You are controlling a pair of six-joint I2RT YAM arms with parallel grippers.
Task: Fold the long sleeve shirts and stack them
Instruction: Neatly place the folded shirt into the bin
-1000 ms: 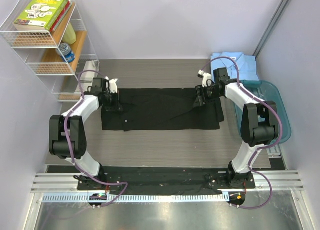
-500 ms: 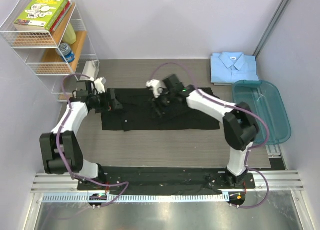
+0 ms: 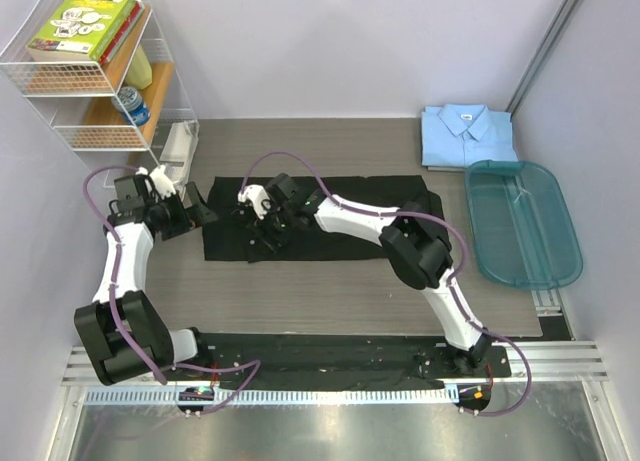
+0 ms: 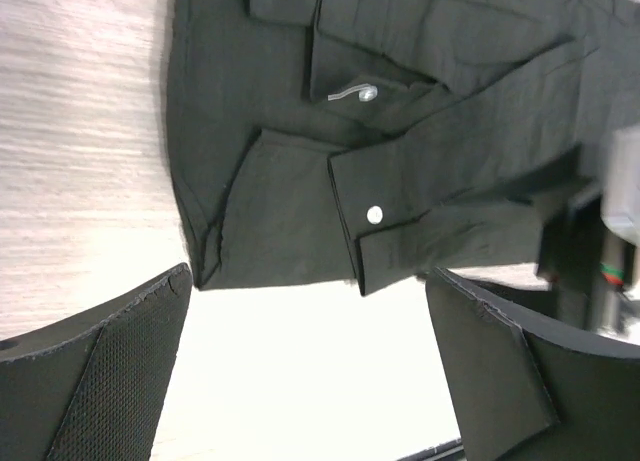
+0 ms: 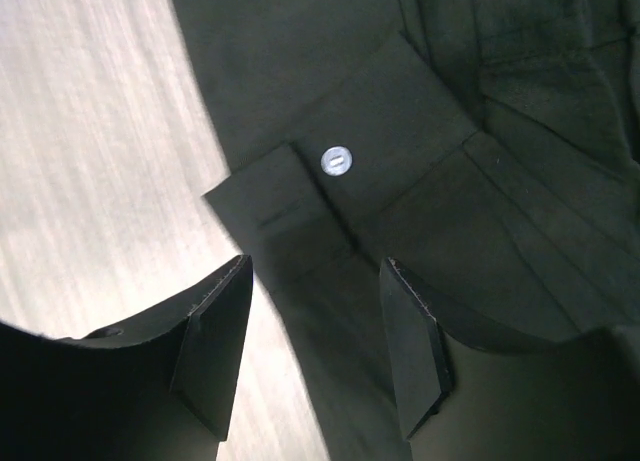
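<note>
Honestly, my main worry is the right claw [image 5: 315,266]: its jaws stand partly apart with nothing between them, hovering just over a buttoned cuff [image 5: 345,146] near the left end of the black shirt [image 3: 340,246]. If I close there, I expect to lift only the sleeve layer, and the fold beneath would slide open. That arm also reaches across most of the garment, so a low sweep could rumple the cloth. The left claw [image 4: 305,281] is spread wide over bare worktop [image 3: 300,296], just off the shirt's left edge; closing there would catch nothing. The black shirt lies flat mid-worktop, its long axis running left to right; which end holds the collar I cannot tell. The light blue shirt [image 3: 467,136] sits folded at the far right corner, collar pointing away from the arms, beside the teal tub [image 3: 525,236].
</note>
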